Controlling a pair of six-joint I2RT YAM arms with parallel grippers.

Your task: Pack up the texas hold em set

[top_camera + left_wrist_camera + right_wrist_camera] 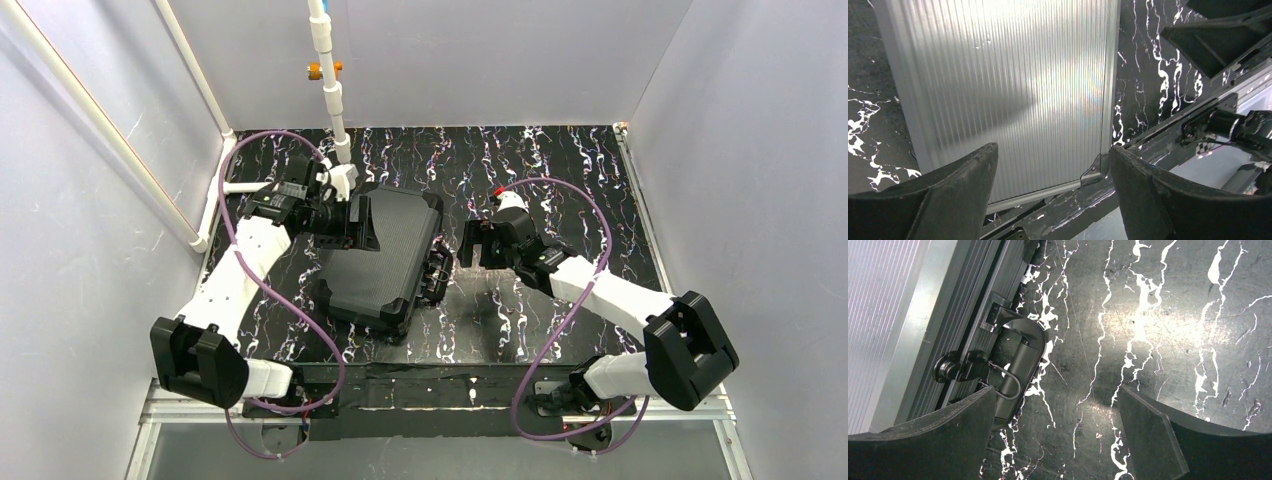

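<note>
Because the black case (385, 260) is shut and lies flat a little left of the middle of the marbled surface (560, 160), only its ribbed lid shows. Its long axis runs from the far edge toward the near edge, with the near end leaning toward the left edge. The side with the handle (438, 272) faces the right edge, and the right wrist view shows a dark catch (950, 367) on that side beside the handle. The left pincer (360, 222) hangs over the far end of the lid, its jaws well apart and holding nothing; the ribbed lid fills the gap between its fingers (948, 190). The right pincer (478, 243) is just beside the handle side, jaws spread wide over bare surface, also holding nothing. A white pipe (328, 80) comes down to the far edge just behind the left arm. Purple cables (560, 330) loop over both arms. Pale walls close in the left, far and right edges.
</note>
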